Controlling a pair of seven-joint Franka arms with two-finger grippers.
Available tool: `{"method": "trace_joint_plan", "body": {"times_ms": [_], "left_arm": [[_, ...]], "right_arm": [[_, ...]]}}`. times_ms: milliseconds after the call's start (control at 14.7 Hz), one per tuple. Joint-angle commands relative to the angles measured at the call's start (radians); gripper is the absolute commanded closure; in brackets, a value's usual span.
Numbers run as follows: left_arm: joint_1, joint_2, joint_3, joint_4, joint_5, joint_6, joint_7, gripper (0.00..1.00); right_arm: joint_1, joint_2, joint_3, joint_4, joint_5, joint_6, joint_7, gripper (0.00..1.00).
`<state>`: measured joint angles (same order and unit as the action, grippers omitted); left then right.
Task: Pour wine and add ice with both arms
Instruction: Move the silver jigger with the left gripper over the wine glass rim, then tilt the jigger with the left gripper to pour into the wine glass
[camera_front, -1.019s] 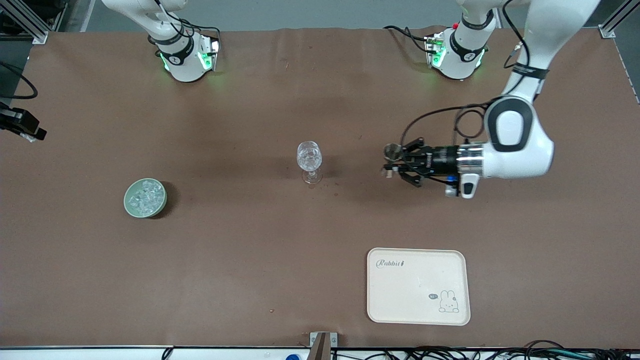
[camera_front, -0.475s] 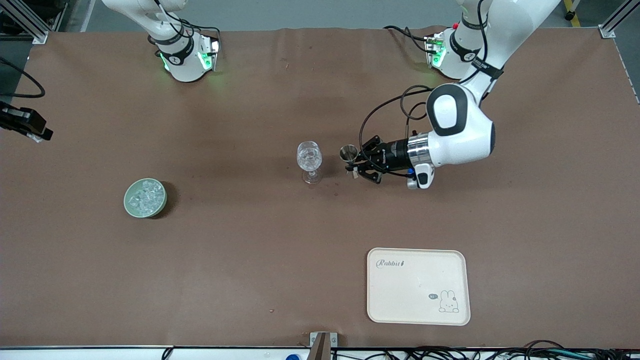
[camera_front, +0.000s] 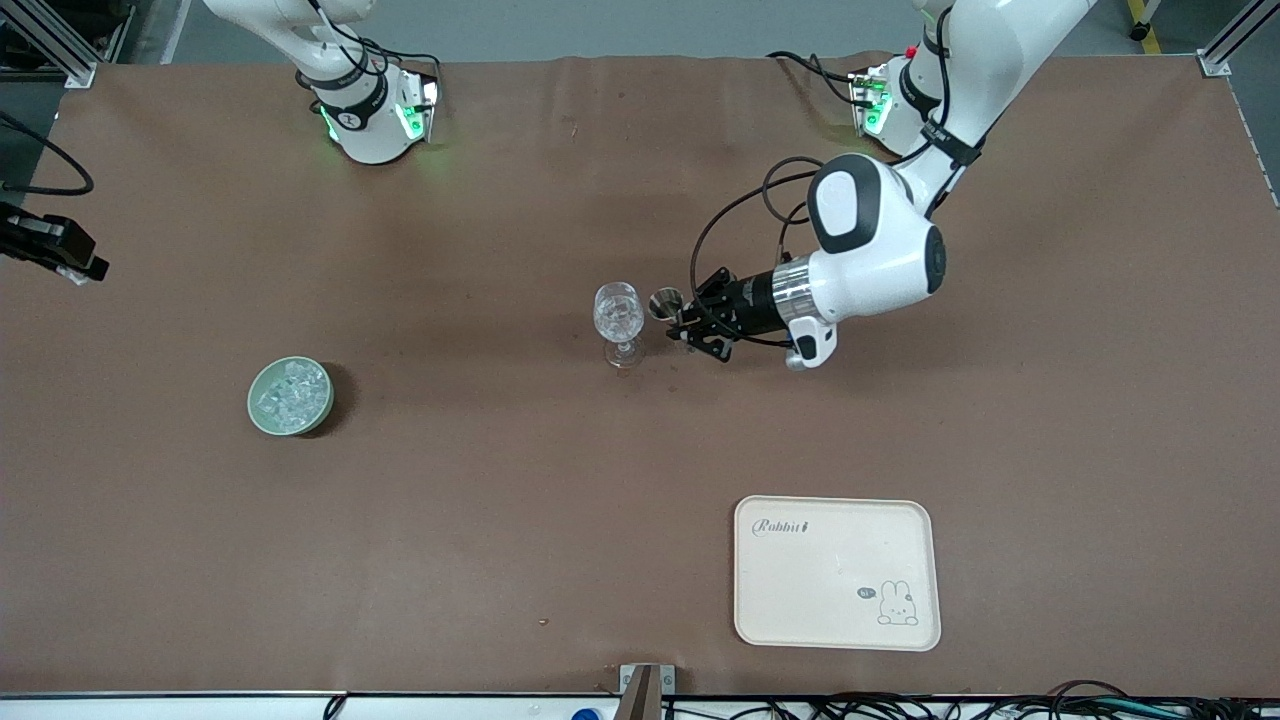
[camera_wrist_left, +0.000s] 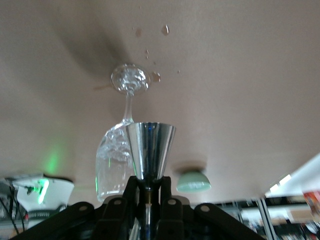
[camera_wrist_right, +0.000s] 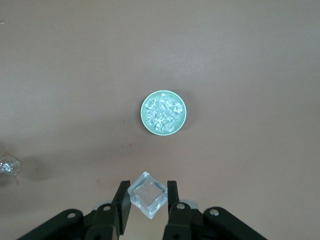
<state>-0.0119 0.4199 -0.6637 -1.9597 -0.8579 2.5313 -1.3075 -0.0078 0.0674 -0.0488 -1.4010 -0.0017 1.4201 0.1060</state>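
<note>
Ice cube in right pincer, wrist and front views.

One stemmed glass, one metal jigger, one green bowl, one tray, two arms.

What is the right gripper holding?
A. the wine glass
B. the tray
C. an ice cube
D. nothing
C: in the right wrist view the right gripper is shut on one clear ice cube, up over the green bowl that holds more ice.
</note>
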Motion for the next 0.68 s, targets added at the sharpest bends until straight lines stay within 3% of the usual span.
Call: {"method": "trace_joint_plan", "body": {"times_ms": [0, 611], "left_arm": [[-0.003, 0.056, -0.03, 0.061, 0.201, 0.015, -0.155, 1.0], [-0.034, 0.092, -0.073, 0.097, 0.658, 0.011, -0.455, 1.0]], "right_arm": [[-0.006, -0.024, 0.006, -0.026, 0.019, 0.0, 0.014, 0.99], [-0.006, -0.024, 0.004, -0.026, 0.031, 0.0, 0.015, 0.99]]}}
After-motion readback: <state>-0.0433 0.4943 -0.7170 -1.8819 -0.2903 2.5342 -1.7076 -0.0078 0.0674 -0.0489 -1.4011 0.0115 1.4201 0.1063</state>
